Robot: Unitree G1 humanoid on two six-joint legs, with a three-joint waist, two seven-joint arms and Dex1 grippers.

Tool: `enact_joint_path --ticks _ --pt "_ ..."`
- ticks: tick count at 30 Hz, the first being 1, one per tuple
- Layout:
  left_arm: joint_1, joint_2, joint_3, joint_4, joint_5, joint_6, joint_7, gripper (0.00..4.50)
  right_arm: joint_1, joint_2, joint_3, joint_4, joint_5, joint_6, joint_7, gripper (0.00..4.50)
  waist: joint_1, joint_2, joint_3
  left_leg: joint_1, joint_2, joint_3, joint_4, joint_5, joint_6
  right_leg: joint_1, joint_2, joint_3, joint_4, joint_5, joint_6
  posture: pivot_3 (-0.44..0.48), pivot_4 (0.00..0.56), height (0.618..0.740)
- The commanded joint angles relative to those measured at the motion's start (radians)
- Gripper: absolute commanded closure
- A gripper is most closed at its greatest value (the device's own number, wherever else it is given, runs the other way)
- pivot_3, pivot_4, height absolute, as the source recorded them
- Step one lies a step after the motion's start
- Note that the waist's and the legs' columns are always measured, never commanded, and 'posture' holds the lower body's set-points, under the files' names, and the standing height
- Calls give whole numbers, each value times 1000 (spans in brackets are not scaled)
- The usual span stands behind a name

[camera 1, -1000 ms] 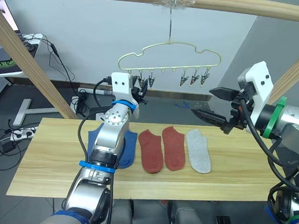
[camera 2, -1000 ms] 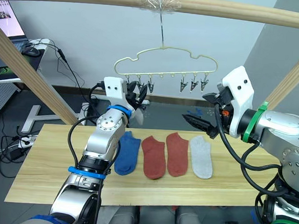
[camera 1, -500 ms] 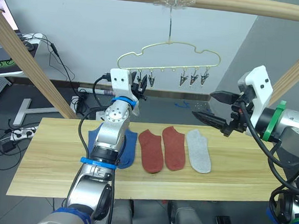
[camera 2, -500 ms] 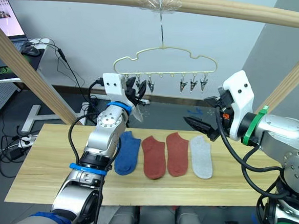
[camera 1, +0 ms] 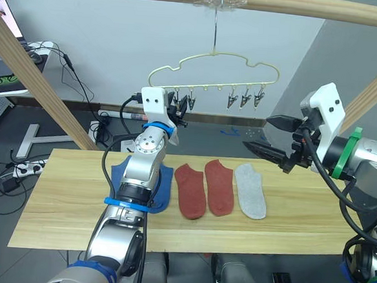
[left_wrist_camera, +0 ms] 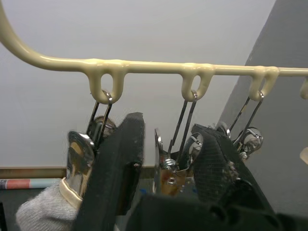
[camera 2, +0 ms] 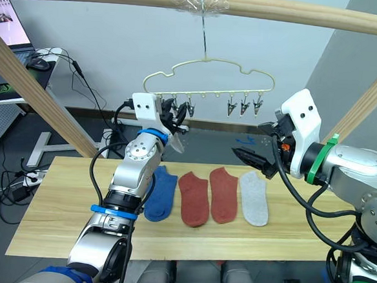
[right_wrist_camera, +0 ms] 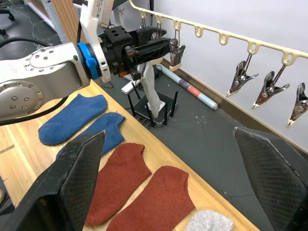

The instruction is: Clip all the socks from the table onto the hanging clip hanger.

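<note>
Grey knit hangs from a clip at the left end of the clip hanger [camera 2: 206, 78]: one light grey sock [right_wrist_camera: 153, 90] dangles there, and the left gripper [camera 1: 177, 112] is up at the next, empty clip with its jaws partly open around it, as the left wrist view shows. On the desk [camera 1: 62, 191] lie two blue socks [right_wrist_camera: 72, 118], two rust-red socks [camera 1: 204, 188] and the other grey sock [camera 1: 250, 190]. To finish this step well, I would close the fingers on the empty clip to squeeze it open for the next sock. The right gripper [camera 2: 256, 143] hovers with jaws spread wide, holding nothing. Compared with a second ago, the left gripper has shifted only slightly at the hanger; the right has hardly moved.
</note>
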Motion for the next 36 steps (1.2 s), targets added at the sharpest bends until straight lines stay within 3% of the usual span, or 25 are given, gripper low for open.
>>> enact_joint_path --ticks 1,4,11,17,21,27,36 --pt "-28 -9 2 -15 -4 -32 -5 3878 3 -19 -32 -20 23 -12 -11 0 0 0 0 0 0 0 0 0 0 0 0 0 0 0 0 -86 239 740" --pt "-32 -9 3 -13 -4 -34 -7 4272 3 -21 -33 -18 33 -14 -22 0 0 0 0 0 0 0 0 0 0 0 0 0 -1 0 0 -87 238 740" --pt "-25 -13 -3 -40 -7 -14 -14 4272 42 -33 7 -20 25 -33 -26 0 0 0 0 -1 0 0 -1 0 0 0 0 0 -1 0 0 -66 235 740" --pt "-25 -20 10 -88 -55 99 -39 4272 139 -173 318 55 -150 -130 6 0 0 0 0 -1 0 0 -1 0 0 0 0 0 -3 0 1 -59 234 740" --pt "-35 -24 24 -111 -93 166 -56 4272 138 -162 491 177 -257 -201 23 0 -1 0 0 -1 0 2 -2 0 0 0 0 1 -8 0 1 -56 233 740" --pt "-50 -54 42 -130 -164 245 -80 4272 50 -95 722 493 -472 -340 68 0 -5 0 0 -1 0 2 -2 0 0 0 0 1 -8 0 1 -51 227 740" --pt "-60 -78 45 -158 -182 270 -67 4272 -59 7 826 938 -682 -528 181 0 1 0 0 -2 0 1 -2 0 0 0 0 0 -9 2 -4 -16 220 740"
